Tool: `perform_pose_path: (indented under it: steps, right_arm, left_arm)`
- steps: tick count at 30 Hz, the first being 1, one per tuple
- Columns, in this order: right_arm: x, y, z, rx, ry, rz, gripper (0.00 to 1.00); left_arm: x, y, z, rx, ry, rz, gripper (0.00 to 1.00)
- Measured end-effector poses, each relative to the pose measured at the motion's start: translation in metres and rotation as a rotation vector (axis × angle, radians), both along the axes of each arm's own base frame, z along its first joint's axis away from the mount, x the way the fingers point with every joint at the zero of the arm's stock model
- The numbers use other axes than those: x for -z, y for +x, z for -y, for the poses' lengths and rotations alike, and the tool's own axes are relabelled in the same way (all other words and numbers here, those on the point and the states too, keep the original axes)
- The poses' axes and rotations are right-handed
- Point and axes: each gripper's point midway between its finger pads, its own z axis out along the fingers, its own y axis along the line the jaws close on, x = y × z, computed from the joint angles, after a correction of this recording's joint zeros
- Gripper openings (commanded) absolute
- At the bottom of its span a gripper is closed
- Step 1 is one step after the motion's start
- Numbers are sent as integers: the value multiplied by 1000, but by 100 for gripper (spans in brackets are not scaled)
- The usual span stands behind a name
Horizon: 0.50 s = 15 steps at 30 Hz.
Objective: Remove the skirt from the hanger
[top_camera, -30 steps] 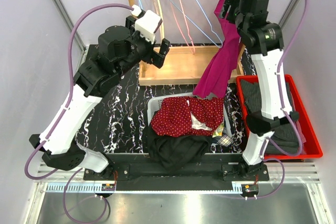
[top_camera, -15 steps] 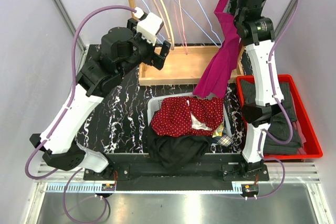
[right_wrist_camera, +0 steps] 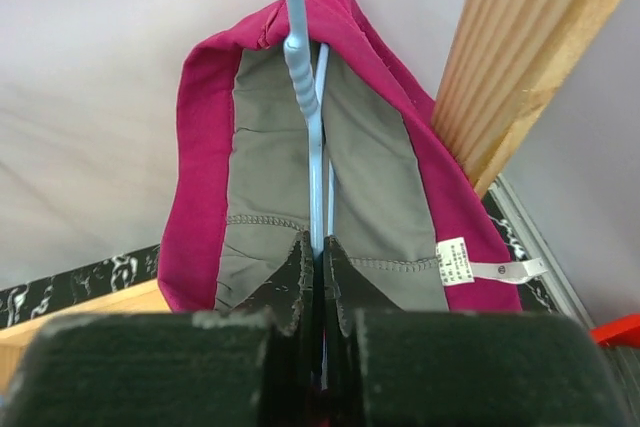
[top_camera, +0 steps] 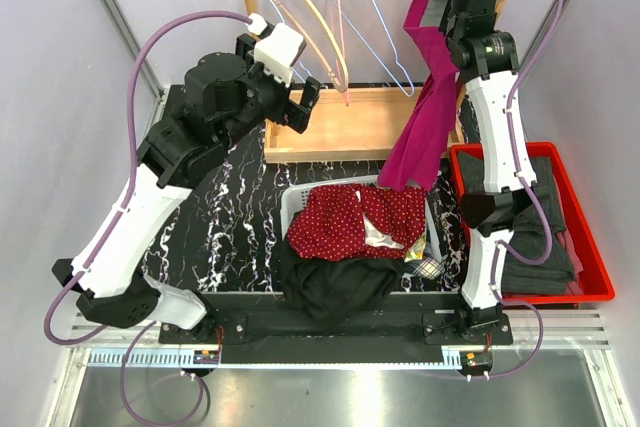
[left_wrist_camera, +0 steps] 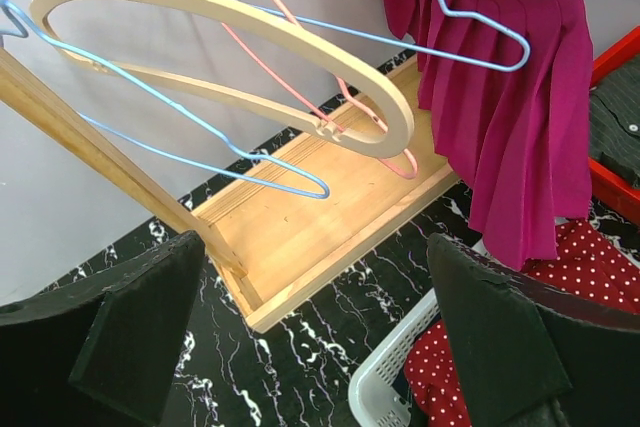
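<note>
The magenta pleated skirt (top_camera: pixel 425 117) hangs from a light blue wire hanger (right_wrist_camera: pixel 299 57) at the right end of the wooden rail. Its grey-lined waistband (right_wrist_camera: pixel 265 167) is draped over the hanger's neck. My right gripper (right_wrist_camera: pixel 320 247) is up at the waistband, shut on the blue hanger wire, and it shows high at the rail (top_camera: pixel 455 19) from above. In the left wrist view the skirt (left_wrist_camera: pixel 525 97) hangs at the right with an empty blue hanger across it. My left gripper (left_wrist_camera: pixel 315 282) stands open and empty left of the rack (top_camera: pixel 295 97).
A wooden rack with a tray base (top_camera: pixel 350 132) carries a wooden hanger (top_camera: pixel 320 32) and several wire hangers. A white basket (top_camera: pixel 293 202) holds red polka-dot cloth, with a black garment (top_camera: pixel 335 287) over its front. A red bin (top_camera: pixel 592 257) of dark clothes sits right.
My right gripper has closed on the blue hanger wire and shifted slightly down. The empty hangers have swung. The left arm has barely moved.
</note>
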Motion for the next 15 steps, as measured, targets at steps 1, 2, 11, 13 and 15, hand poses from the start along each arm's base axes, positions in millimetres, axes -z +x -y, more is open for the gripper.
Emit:
perform_pose_path:
  steps: [1, 2, 11, 13, 15]
  right_arm:
    - [-1, 0, -2, -15, 3, 1, 0]
    - [-2, -1, -4, -32, 7, 3, 0]
    - [-60, -26, -23, -189, 37, 140, 0]
    - [-81, -43, -25, -226, 41, 184, 0]
    - [-97, -62, -25, -251, 46, 221, 0]
  left_arm:
    - [-1, -1, -1, -1, -2, 2, 99]
    - [-2, -1, -2, -2, -3, 4, 99]
    - [-8, -5, -6, -11, -22, 10, 99]
    - [-9, -7, -8, -12, -25, 13, 99]
    - [-8, -8, -10, -13, -27, 13, 99]
